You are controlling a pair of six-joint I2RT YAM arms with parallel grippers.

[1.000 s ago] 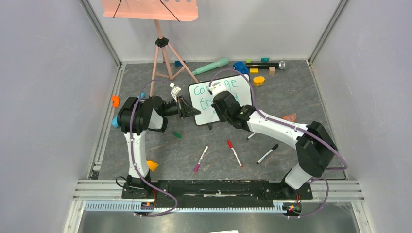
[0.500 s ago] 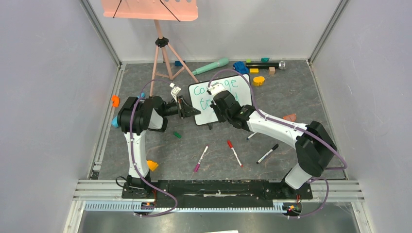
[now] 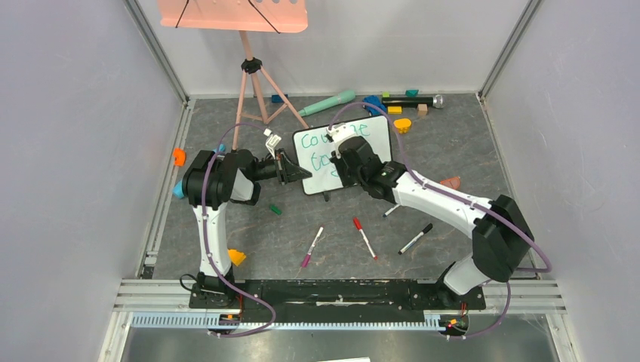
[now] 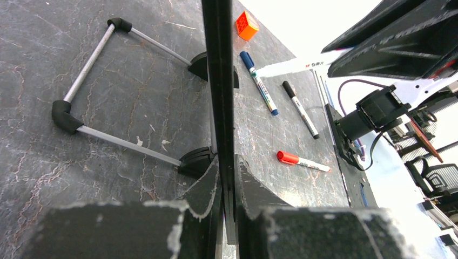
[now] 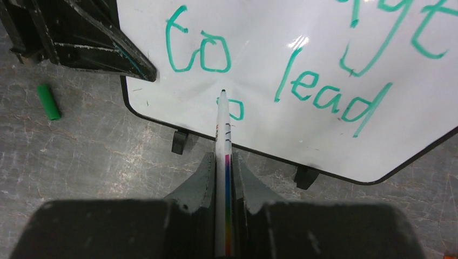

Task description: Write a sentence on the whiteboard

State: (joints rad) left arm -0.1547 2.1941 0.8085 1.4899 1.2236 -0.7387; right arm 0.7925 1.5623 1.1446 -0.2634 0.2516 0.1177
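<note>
The whiteboard (image 3: 311,164) stands tilted on its black feet at mid-table. My left gripper (image 3: 295,174) is shut on its left edge; in the left wrist view the board shows edge-on as a dark bar (image 4: 217,81) between my fingertips (image 4: 227,164). My right gripper (image 5: 226,162) is shut on a white marker (image 5: 223,127) with a rainbow stripe. Its tip is at the board's face, just left of a small "o" (image 5: 236,109). The teal sentence (image 5: 316,94) reads "to lead" there, under part of a first line. The right arm (image 3: 355,160) hides the board's middle from above.
A salmon perforated tray (image 3: 234,15) on a tripod stands at the back left. A pink marker (image 3: 312,246), a red marker (image 3: 365,238), a black marker (image 3: 416,238) and a green cap (image 3: 275,210) lie nearer the bases. Toys line the back wall (image 3: 392,102).
My right arm has risen a little with the marker. The left arm and the board have not moved.
</note>
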